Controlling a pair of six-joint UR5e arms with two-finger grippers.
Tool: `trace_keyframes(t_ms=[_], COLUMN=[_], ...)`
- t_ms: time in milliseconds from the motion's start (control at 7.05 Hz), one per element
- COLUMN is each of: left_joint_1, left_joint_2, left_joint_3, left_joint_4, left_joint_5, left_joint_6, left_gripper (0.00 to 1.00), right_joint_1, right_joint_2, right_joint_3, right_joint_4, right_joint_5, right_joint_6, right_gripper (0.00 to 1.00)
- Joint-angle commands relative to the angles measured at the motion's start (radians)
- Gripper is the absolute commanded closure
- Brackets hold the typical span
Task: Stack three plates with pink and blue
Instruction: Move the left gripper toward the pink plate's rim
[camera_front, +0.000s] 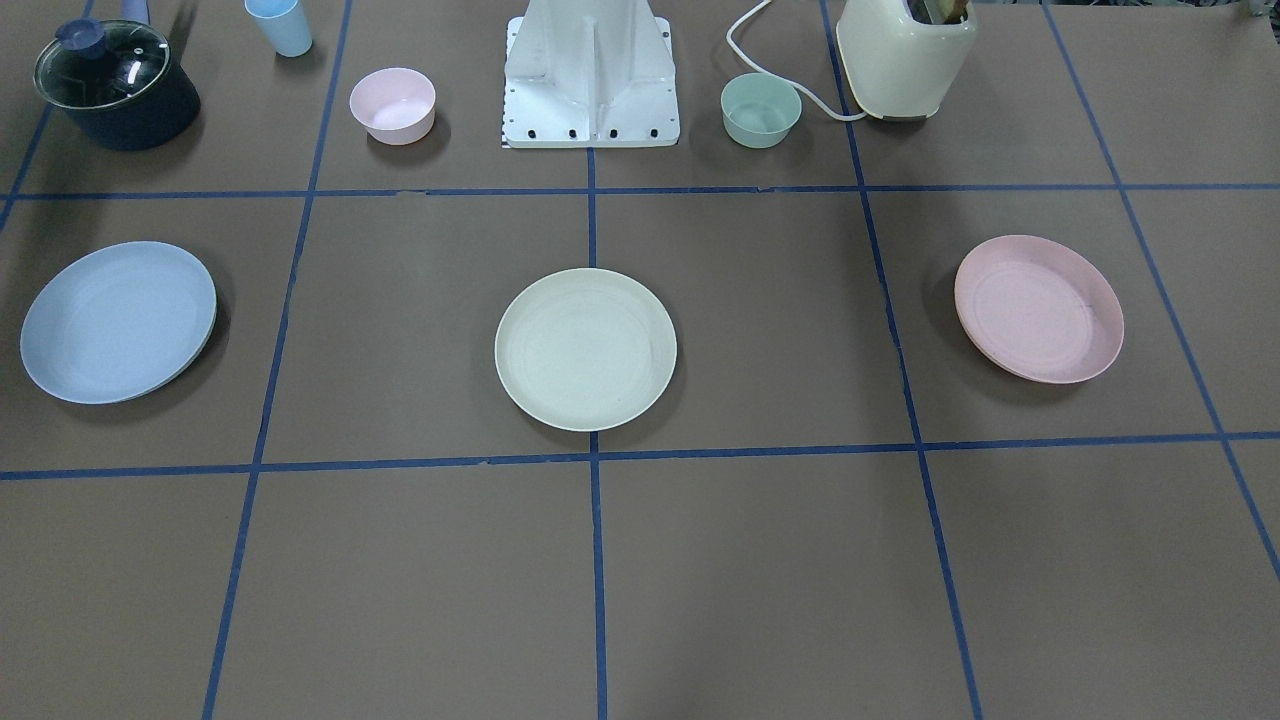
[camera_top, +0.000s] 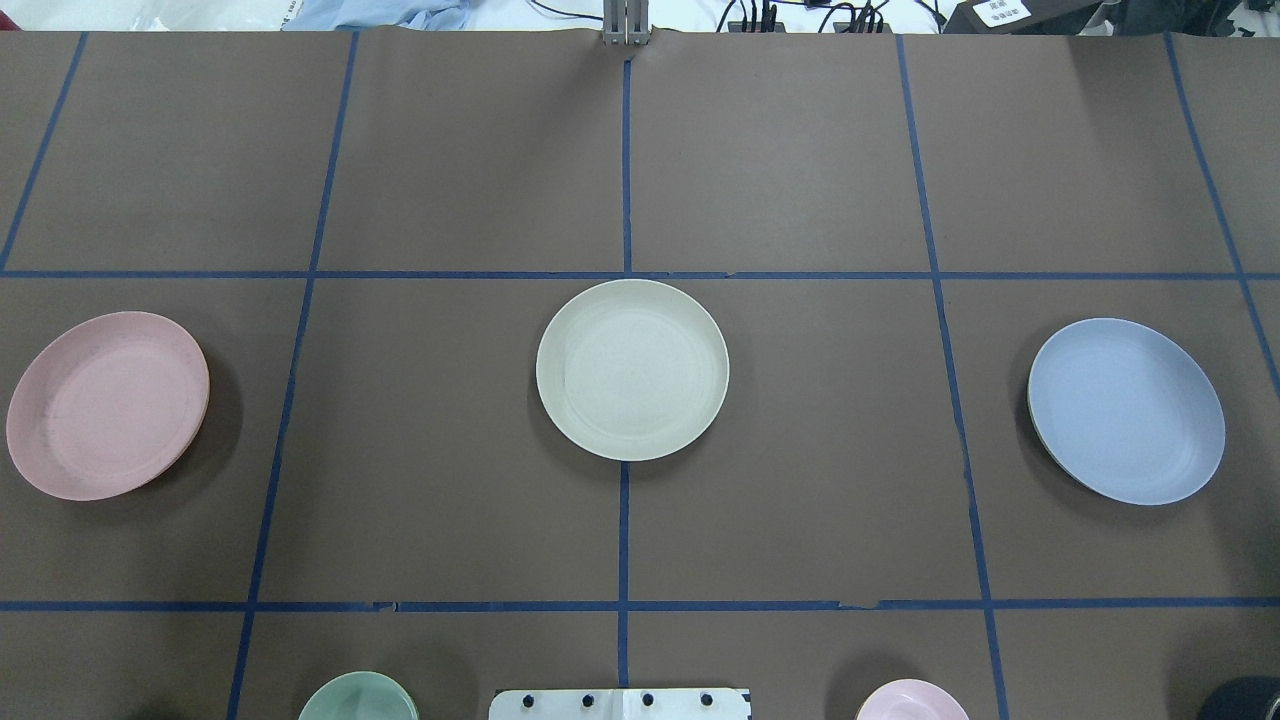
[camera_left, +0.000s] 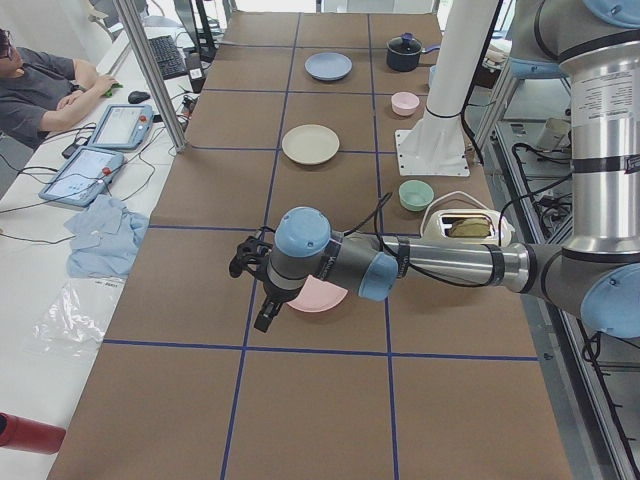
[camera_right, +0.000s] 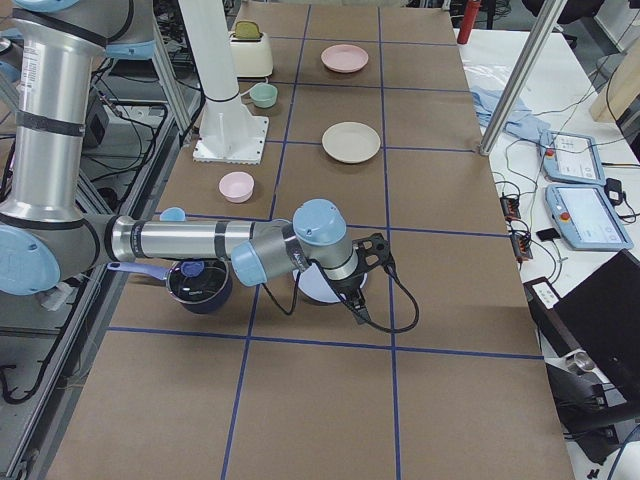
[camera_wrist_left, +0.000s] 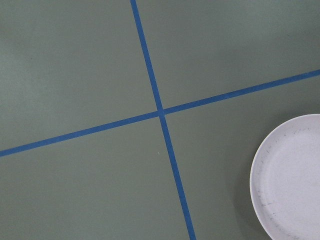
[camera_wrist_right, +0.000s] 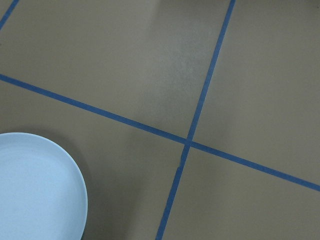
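Three plates lie apart in a row across the table. The cream plate (camera_front: 585, 350) (camera_top: 632, 370) is in the middle. The pink plate (camera_front: 1038, 308) (camera_top: 107, 405) is on my left side and shows at the left wrist view's right edge (camera_wrist_left: 290, 180). The blue plate (camera_front: 118, 322) (camera_top: 1126, 410) is on my right side and shows at the right wrist view's lower left (camera_wrist_right: 35, 185). My left gripper (camera_left: 266, 312) hovers over bare table beside the pink plate. My right gripper (camera_right: 352, 298) hovers over bare table beside the blue plate. Both show only in the side views, so I cannot tell whether they are open or shut.
Near my base (camera_front: 590, 80) stand a small pink bowl (camera_front: 392, 105), a small green bowl (camera_front: 761, 110), a cream toaster (camera_front: 905, 55), a lidded dark pot (camera_front: 115, 85) and a light blue cup (camera_front: 280, 25). An operator (camera_left: 40, 90) sits beyond the far table edge.
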Motion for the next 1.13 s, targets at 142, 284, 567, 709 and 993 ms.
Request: trace_keyframes(t_ms=[142,284,567,709,993], left_joint_1=[0.004,0.004,0.027,0.086,0.198], left_joint_2=[-0.123,-0.139,-0.089,-0.022,0.018], left_joint_3=[0.047,0.076,0.071,0.121,0.262], left_joint_4=[-0.211,-0.233,-0.344,-0.435,-0.722], left_joint_5=[0.129,0.123,0.106,0.080,0.094], left_joint_6=[-0.046,-0.085,-0.166,-0.171,-0.400], left_gripper=[0.00,0.00,0.00,0.00,0.00], right_joint_1=[0.001,-0.010,-0.133,-0.230,-0.388], right_joint_2=[0.072,0.103,0.114,0.112,0.100], right_joint_3=[-0.052,-0.058,-0.052,-0.049,-0.050], right_joint_4=[0.008,0.011,0.063,0.173,0.293], right_joint_5=[0.034,0.049,0.027,-0.043,-0.200], right_joint_6=[0.033,0.033,0.271,0.456,0.663], right_gripper=[0.00,0.00,0.00,0.00,0.00])
